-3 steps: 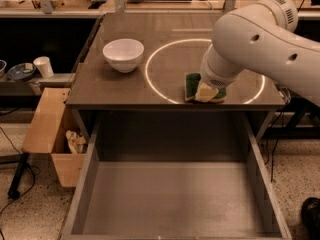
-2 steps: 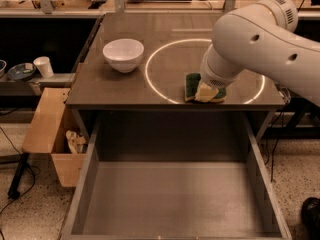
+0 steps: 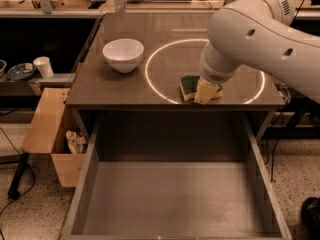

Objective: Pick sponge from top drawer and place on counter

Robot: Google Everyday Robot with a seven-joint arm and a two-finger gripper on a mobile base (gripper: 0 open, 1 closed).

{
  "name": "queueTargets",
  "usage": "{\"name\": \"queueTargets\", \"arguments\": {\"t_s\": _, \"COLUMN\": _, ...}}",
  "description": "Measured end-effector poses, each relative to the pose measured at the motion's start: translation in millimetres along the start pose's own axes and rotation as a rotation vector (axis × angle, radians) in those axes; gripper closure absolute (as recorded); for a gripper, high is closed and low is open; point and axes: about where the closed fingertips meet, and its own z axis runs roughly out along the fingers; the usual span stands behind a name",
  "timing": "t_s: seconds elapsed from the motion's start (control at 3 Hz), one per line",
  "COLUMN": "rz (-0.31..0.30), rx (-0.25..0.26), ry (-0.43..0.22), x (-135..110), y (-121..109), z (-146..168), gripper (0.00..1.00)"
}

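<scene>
The sponge (image 3: 189, 86), dark green over yellow foam, lies on the counter (image 3: 120, 91) near its front edge, on the lower arc of the bright ring of light. My gripper (image 3: 208, 91) is down at the sponge's right end, touching or just over it, and its tan finger hides part of the sponge. The top drawer (image 3: 170, 199) is pulled out wide open below the counter's front edge, and its grey bottom is bare.
A white bowl (image 3: 123, 54) stands on the counter's left half. A tan wooden box (image 3: 52, 134) with crumpled paper in it hangs left of the drawer. A paper cup (image 3: 44, 66) and a dish sit on a low shelf at far left.
</scene>
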Motion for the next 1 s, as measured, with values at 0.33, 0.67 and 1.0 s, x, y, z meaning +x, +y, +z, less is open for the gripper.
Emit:
{"name": "queueTargets", "arguments": {"t_s": 0.33, "rz": 0.003, "rx": 0.010, "ry": 0.007, "x": -0.6, "y": -5.2, "z": -2.6, "gripper": 0.00}}
{"name": "queueTargets", "arguments": {"t_s": 0.67, "rz": 0.019, "rx": 0.058, "ry": 0.012, "x": 1.2, "y": -20.4, "z": -18.0, "gripper": 0.00}}
{"name": "queueTargets", "arguments": {"t_s": 1.0, "rz": 0.019, "rx": 0.058, "ry": 0.012, "x": 1.2, "y": -20.4, "z": -18.0, "gripper": 0.00}}
